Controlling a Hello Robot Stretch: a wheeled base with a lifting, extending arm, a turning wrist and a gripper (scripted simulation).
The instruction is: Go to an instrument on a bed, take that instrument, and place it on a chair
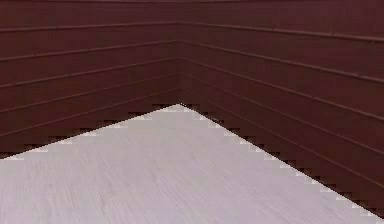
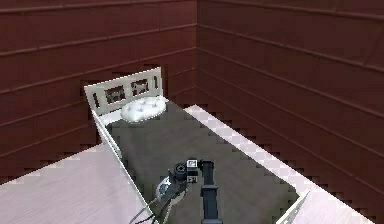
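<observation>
A bed (image 2: 215, 150) with a white frame and a dark cover stands in the arm side view, its slatted headboard (image 2: 124, 92) toward the far wall. A white pillow (image 2: 145, 108) lies at the head end. The dark arm (image 2: 211, 200) rises from the bottom edge over the foot half of the bed. My gripper (image 2: 162, 195) hangs near the bed's left rail, its thin fingers (image 2: 152, 208) pointing down and left. I cannot tell whether it holds anything. A pale rounded shape on the cover beneath the gripper may be the instrument.
Dark red-brown plank walls (image 1: 250, 70) meet in a corner ahead in the forward view, with pale bare floor (image 1: 170, 170) before them. In the arm side view the same walls (image 2: 290, 80) stand behind and right of the bed, with pale floor (image 2: 60, 185) left of it.
</observation>
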